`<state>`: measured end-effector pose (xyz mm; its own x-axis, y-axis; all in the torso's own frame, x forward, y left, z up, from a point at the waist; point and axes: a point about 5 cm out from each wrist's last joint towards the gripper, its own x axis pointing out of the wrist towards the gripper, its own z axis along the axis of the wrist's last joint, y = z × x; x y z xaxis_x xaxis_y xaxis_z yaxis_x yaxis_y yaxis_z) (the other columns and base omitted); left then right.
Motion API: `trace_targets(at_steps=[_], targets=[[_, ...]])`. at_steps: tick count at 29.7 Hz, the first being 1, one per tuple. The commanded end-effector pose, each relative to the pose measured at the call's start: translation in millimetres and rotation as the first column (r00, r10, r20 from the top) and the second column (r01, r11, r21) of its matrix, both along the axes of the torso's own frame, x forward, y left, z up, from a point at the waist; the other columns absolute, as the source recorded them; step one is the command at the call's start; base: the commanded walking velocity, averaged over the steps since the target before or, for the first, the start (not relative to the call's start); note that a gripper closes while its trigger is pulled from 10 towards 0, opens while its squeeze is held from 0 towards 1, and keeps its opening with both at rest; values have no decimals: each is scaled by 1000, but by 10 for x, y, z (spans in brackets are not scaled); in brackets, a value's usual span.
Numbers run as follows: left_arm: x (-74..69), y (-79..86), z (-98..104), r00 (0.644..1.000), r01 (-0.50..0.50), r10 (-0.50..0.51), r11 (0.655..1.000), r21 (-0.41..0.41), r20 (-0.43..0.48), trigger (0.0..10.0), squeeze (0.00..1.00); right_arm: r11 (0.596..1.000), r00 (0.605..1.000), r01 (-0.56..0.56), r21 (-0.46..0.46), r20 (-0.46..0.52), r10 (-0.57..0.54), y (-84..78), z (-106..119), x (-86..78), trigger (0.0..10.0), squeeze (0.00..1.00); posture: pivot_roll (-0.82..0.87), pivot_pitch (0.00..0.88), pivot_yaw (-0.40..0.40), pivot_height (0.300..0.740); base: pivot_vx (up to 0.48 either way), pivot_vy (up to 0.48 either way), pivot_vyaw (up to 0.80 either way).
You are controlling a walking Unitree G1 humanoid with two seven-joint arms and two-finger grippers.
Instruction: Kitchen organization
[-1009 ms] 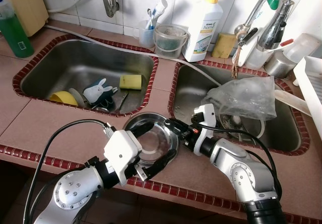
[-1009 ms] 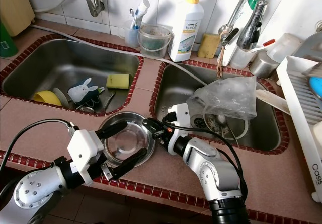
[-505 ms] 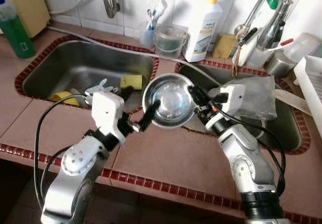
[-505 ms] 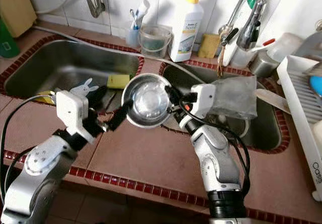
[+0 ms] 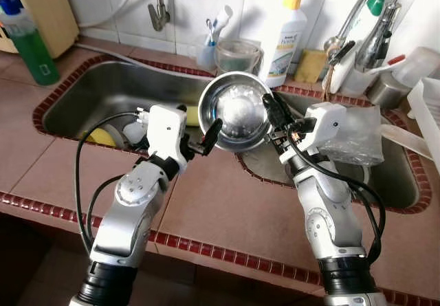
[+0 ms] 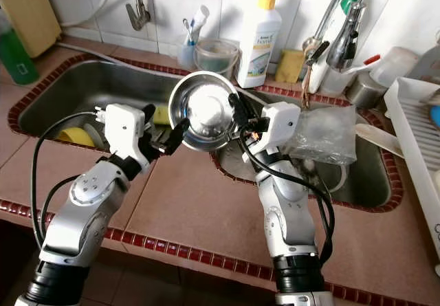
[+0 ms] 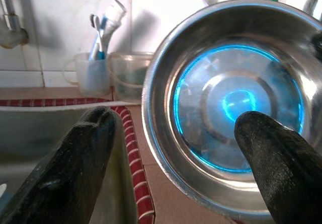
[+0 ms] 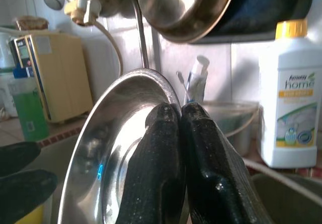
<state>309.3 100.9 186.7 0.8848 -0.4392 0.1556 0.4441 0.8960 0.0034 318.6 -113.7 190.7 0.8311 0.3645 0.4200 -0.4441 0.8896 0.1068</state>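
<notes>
The steel bowl [image 5: 234,111] has come up off the counter. Now it is in the air, between the two sinks, tipped on its side. The right gripper [image 5: 273,115] pinches its right rim. The left gripper [image 5: 206,135] is spread beside the left rim, maybe just touching. Next, it needs a place.

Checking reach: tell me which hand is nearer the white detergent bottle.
Right. The right hand, clamped on the steel bowl rim, sits just below the white detergent bottle; the left hand is at the bowl's opposite rim, farther away.
</notes>
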Motion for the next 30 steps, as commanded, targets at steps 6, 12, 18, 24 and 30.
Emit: trace_targets(at_steps=[6, 12, 18, 24, 30], targets=[[134, 78, 2, 999, -33, 33, 999, -8, -23, 10000, 0, 997, 997, 70, -13, 43, -70, -71, 58, 46, 10000, 0, -55, 0, -20, 740, 0, 0, 0], [181, 119, 6, 999, -41, 41, 999, -14, -29, 10000, 0, 997, 996, 77, -23, 51, -76, -74, 61, 59, 10000, 0, -57, 0, -19, 740, 0, 0, 0], [193, 114, -10, 998, -38, 36, 999, -30, -44, 10000, 0, 996, 995, 82, -28, 59, -80, -60, 50, 59, 10000, 0, -58, 0, -13, 740, 0, 0, 0], [189, 94, -23, 998, -22, 20, 999, -34, -51, 10000, 0, 996, 995, 80, -28, 55, -78, -33, 32, 52, 10000, 0, -58, 0, -10, 740, 0, 0, 0], [187, 78, -19, 998, 2, -4, 999, -35, -55, 10000, 0, 996, 995, 83, -26, 56, -81, -22, 20, 49, 10000, 0, -61, 0, 0, 740, 0, 175, 0]])
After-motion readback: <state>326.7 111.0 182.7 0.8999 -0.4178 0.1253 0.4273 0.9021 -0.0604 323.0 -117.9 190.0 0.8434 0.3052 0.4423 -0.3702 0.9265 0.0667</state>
